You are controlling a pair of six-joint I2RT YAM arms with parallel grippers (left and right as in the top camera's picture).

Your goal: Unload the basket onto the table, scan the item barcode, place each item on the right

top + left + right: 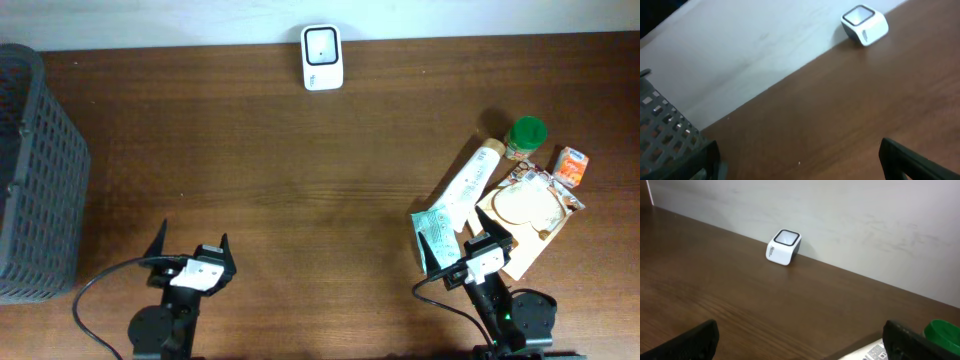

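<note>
**Visitor:** Can you see the arms whole from here?

**Onlooker:** No. The bottom edge of the frame cuts them off, so from overhead only grippers, wrists and cables show. The left gripper [192, 238] has its jaws spread wide over bare wood and grips nothing. The right gripper [463, 247] is spread just as wide and is also empty-handed. One of its fingers overlaps the green-and-white sachet [434, 235] from above, but I cannot tell whether it touches.

**Visitor:** Does its own camera help?

**Onlooker:** Hardly. It shows two dark fingertips [692, 339] in the bottom corners and a sliver of printed wrapper between them, cut off and too blurred to read.

**Visitor:** Where are the goods?

**Onlooker:** All on the right, just beyond that gripper. A white tube [470, 185] lies slanted beside the sachet. A flat packet [535, 205] lies to its right, with an orange carton [571, 165] and a green-lidded jar [526, 135] just past it. Only the overhead view shows the whole cluster. I can't make out a barcode on any of them.

**Visitor:** And on the left?

**Onlooker:** A grey basket [35, 170], cropped by the frame. The left wrist camera catches only a corner of it.

**Visitor:** The scanner?

**Onlooker:** The scanner [322, 57] sits at the table's far edge against the pale wall [840, 210], well apart from the goods. All three views show it. Only the wrist cameras show its sides.
</note>
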